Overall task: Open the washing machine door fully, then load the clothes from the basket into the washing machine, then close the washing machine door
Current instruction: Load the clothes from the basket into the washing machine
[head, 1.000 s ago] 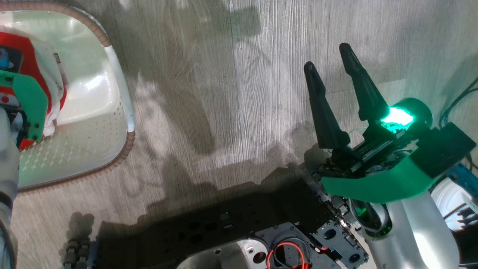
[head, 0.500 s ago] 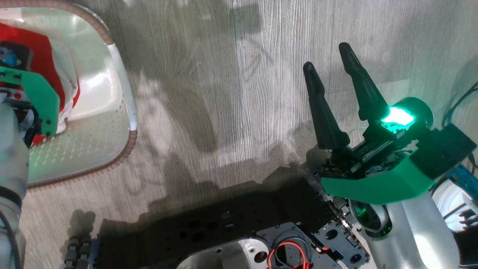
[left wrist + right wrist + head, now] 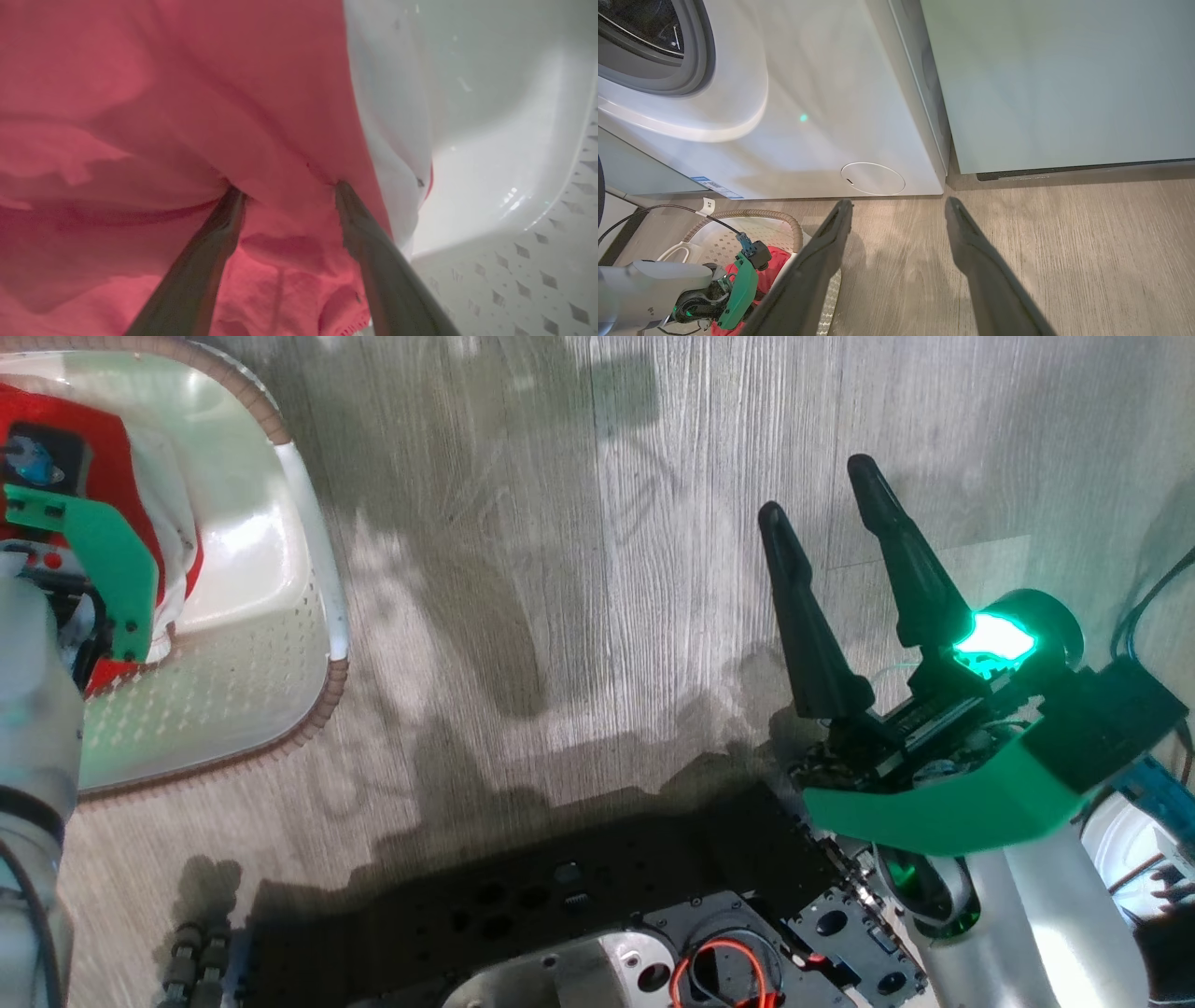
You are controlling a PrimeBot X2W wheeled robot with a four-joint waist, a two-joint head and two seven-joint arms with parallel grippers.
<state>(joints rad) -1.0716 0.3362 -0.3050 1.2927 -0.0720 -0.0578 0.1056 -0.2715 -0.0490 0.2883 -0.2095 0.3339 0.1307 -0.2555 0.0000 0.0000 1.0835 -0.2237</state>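
Both wide open, nothing held: left gripper (image 3: pixel 288 188) pokes clothes (image 3: pixel 163 93) in basket (image 3: pixel 514 116), right gripper (image 3: pixel 816 485) well away from basket. Fabric's soft n floppy imo, pinch a fold.

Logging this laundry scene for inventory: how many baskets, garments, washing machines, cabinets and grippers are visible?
basket: 1
red-and-white garment: 1
washing machine: 1
pale teal cabinet: 1
grippers: 2, left gripper and right gripper
Total: 6
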